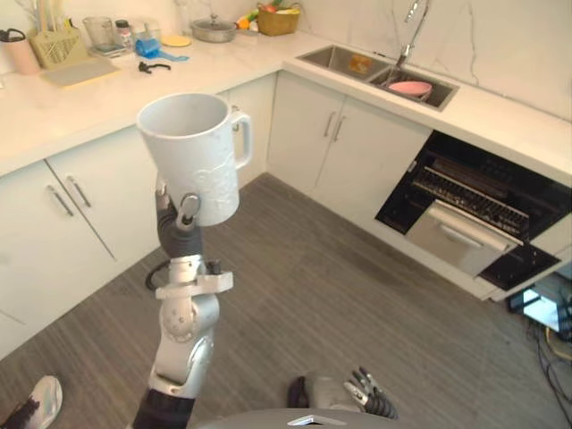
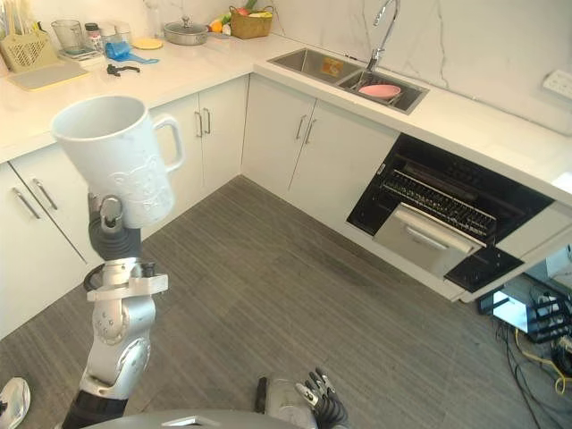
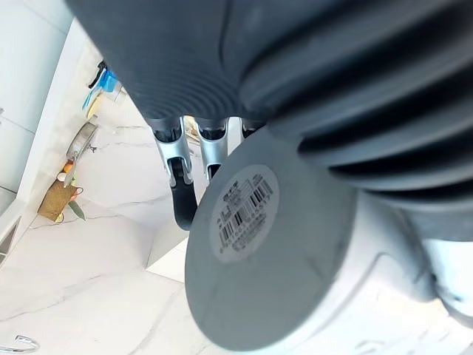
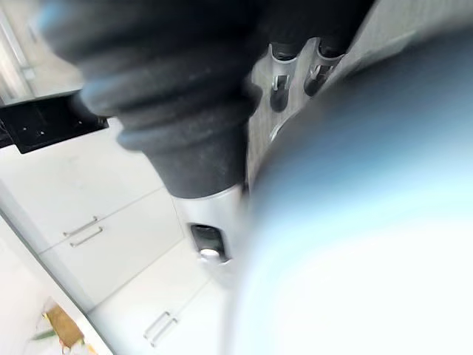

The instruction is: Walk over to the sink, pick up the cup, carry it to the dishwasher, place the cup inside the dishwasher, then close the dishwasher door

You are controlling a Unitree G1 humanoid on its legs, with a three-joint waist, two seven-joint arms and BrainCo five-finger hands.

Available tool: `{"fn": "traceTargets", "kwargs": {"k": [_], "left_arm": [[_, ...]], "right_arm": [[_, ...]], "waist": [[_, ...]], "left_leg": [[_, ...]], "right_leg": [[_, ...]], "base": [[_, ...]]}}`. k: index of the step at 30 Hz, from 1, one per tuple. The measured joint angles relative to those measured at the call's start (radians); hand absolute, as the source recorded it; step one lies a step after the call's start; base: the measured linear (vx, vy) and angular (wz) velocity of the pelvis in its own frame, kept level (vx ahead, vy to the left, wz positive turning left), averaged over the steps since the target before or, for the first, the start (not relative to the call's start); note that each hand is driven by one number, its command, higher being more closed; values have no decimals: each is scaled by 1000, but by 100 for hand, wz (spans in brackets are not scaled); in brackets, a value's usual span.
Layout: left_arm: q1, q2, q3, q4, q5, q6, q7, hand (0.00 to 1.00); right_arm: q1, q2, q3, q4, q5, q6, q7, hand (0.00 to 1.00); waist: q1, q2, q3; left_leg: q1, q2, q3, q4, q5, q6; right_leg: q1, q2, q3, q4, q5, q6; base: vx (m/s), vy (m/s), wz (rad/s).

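Carrying is the step in hand: the cup (image 1: 197, 152) is already off the counter and rides high in the left hand (image 1: 181, 223), mouth up and tipped a little. The fingers (image 3: 179, 159) are clasped round its lower wall. In the left wrist view the labelled base sits just beside them, and in the head views the handle (image 1: 241, 134) sticks out on the side away from them. The right hand (image 1: 371, 398) hangs low with loosely relaxed fingers, holding nothing.

The dishwasher (image 1: 483, 210) stands open well away from the fingers, off to the robot's right and far below the cup. Its dark rack (image 1: 469, 192) shows inside the opening, and the door (image 1: 527, 261) is folded down in front of it. The sink (image 1: 344, 58), with a pink bowl (image 1: 411, 88) in it, lies beyond the fingers and is done with for this task.

To do this well, the robot would likely keep the grip firm and the wrist steady while turning and walking, since only the lower part of the cup is held. It should bring the cup down gradually as it nears the opening. It should also stay clear of the lowered door, a probable snag, and let go only once the cup rests in the rack. A person's shoe (image 1: 36, 402) shows on the floor behind the arm.
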Motion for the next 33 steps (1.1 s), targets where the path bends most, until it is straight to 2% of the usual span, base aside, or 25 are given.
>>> {"fn": "traceTargets", "kwargs": {"k": [1,2,3,4,5,7,8,10,11,12,13,14,15,16,17,19,21,23,24,25,28,29,31,32,33], "left_arm": [[23,8,0,-5,0,-1,0,100],[37,16,2,-6,0,-6,0,100],[72,9,13,16,1,-32,0,100],[103,-11,14,22,-4,-35,5,100],[122,-35,12,35,-5,-36,9,100],[120,-48,11,33,-5,-59,8,100],[121,-60,15,33,-8,-76,8,100],[121,-81,22,23,-9,-79,8,100],[121,-92,20,5,-9,-78,9,100],[128,-101,25,-20,-7,-80,7,100],[131,-106,28,-25,-6,-86,7,100],[136,-108,32,-26,-8,-80,8,100],[137,-113,45,-28,-8,-75,8,100],[138,-112,56,-32,-8,-75,8,100],[140,-112,67,-33,-8,-75,7,100],[150,-111,97,-38,-9,-78,10,100],[165,-106,108,-46,-6,-87,34,100],[179,-103,102,-41,-4,-86,57,100],[183,-103,99,-41,-3,-87,61,100],[200,-97,98,-41,-3,-99,62,100],[204,-47,100,-42,0,-109,78,100],[204,-38,101,-42,0,-109,80,100],[203,-20,107,-46,0,-105,81,100],[200,-20,107,-58,1,-98,82,100],[181,-20,97,-65,4,-93,80,100]], "right_arm": [[28,7,4,1,-1,-2,12,0],[45,15,13,4,-1,-2,14,0],[54,17,20,6,-1,-2,12,0],[51,-5,22,2,-2,2,16,0],[39,-35,32,-5,-4,5,47,0],[13,-43,37,-6,-4,27,52,0],[8,-42,38,-9,-4,44,49,0],[8,-51,36,-24,-4,72,49,0],[15,-55,27,-46,-3,78,50,0],[43,-51,26,-48,-3,74,47,0],[44,-52,27,-44,-5,72,45,0],[43,-65,23,-43,-5,67,37,0],[50,-83,22,-46,-24,48,55,0],[43,-84,23,-47,-39,38,55,0],[43,-83,27,-47,-46,33,56,0],[40,-81,64,-68,-79,17,61,0],[14,-84,98,-87,-83,15,66,0],[10,-82,117,-91,-94,15,71,0],[10,-78,118,-91,-104,15,70,0],[13,-68,118,-82,-106,17,69,0],[1,-21,114,-70,-114,17,60,0],[-1,-16,110,-68,-114,16,60,0],[-8,-10,104,-50,-119,-3,59,0],[-13,-10,97,-35,-121,-24,58,0],[-10,-11,94,-37,-121,-29,56,0]], "waist": [[-2,-14,0],[0,-36,-8],[3,-31,-16],[1,-5,-22],[-5,40,-22],[-16,29,-4],[-18,28,12],[-10,46,20],[-10,74,24],[-11,48,24],[-7,48,31],[-1,80,31],[15,97,34],[26,92,34],[35,81,33],[53,48,24],[74,38,23],[74,22,15],[74,17,16],[85,-3,5],[73,-77,-25],[75,-81,-25],[83,-84,-23],[78,-75,-14],[64,-75,-16]], "left_leg": [[37,25,11,65,-61,-35],[57,31,30,99,-92,-54],[95,69,62,158,-163,-90],[105,117,70,176,-183,-97],[105,156,78,196,-173,-100],[112,150,86,186,-117,-105],[125,152,83,205,-63,-100],[76,189,58,362,75,-46],[-11,233,-12,512,251,66],[-106,239,-70,652,501,100],[-151,236,-112,725,517,75],[-249,210,-156,841,402,47],[-367,145,-140,898,250,76],[-414,115,-102,866,176,79],[-432,97,-75,825,135,82],[-468,38,-27,556,48,81],[-478,-3,-39,350,45,68],[-490,-45,-65,215,93,64],[-495,-58,-62,178,133,73],[-475,-77,-60,165,229,105],[-446,-107,-6,168,169,139],[-433,-107,0,160,156,138],[-341,-113,31,79,140,128],[-261,-127,48,18,139,129],[-198,-142,49,-25,138,132]], "right_leg": [[18,-12,26,-18,103,-25],[27,-24,34,-11,150,-58],[22,-17,42,53,170,54],[11,25,27,88,129,16],[-17,66,23,145,85,-4],[-75,81,27,234,12,-16],[-81,87,19,268,-19,-35],[-55,127,0,250,-35,-51],[-19,154,-13,244,-56,-57],[34,158,-13,299,-146,-48],[68,181,-2,275,-176,-98],[98,205,9,236,-183,-109],[162,211,18,155,-177,-118],[210,212,34,103,-167,-125],[236,212,51,78,-164,-130],[326,219,132,19,-166,-154],[367,225,199,6,-176,-147],[410,222,244,3,-210,-133],[437,222,265,4,-231,-121],[471,210,312,16,-279,-98],[487,157,354,7,-273,-62],[483,156,352,26,-262,-49],[398,154,313,247,-230,111],[306,128,268,471,-174,202],[239,94,213,621,-185,153]], "base": [[490,-320,19],[552,-395,1],[427,-315,-23],[477,-319,-40],[350,-252,-55],[326,-336,-55],[296,-378,-83],[245,-291,-96],[322,-183,-59],[399,-164,-43],[363,-135,-27],[341,-78,-44],[415,-76,-51],[448,-49,-52],[486,-89,-57],[523,-55,-92],[526,81,-113],[488,152,-73],[563,256,-71],[568,254,-68],[625,203,-32],[448,149,-40],[350,104,-50],[344,68,-34],[239,25,-11]]}}
